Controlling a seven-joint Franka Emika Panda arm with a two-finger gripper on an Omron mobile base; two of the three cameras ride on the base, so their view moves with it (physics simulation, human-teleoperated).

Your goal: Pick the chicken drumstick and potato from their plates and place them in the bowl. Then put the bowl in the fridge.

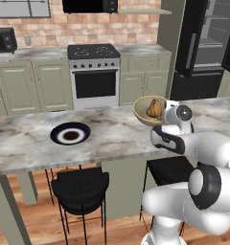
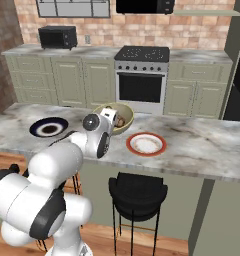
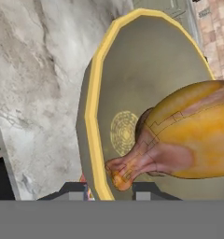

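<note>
Our arm (image 1: 203, 148) reaches forward, elbow bent low, wrist tilted; our gripper (image 3: 104, 190) has its 2 fingers (image 3: 72, 190) pinched on the bowl (image 3: 97, 93) rim.

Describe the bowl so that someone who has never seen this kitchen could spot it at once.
Find the marble island counter facing the oven. The bowl is tilted above it, its rim in the gripper. Unlike the flat plates, it is deep, olive-yellow, with a chicken drumstick inside.

bowl (image 1: 144, 111) tilted above marble counter (image 1: 30, 139) — navy plate (image 1: 70, 134) empty

glossy white arm (image 1: 203, 148), dark joint bands
</note>
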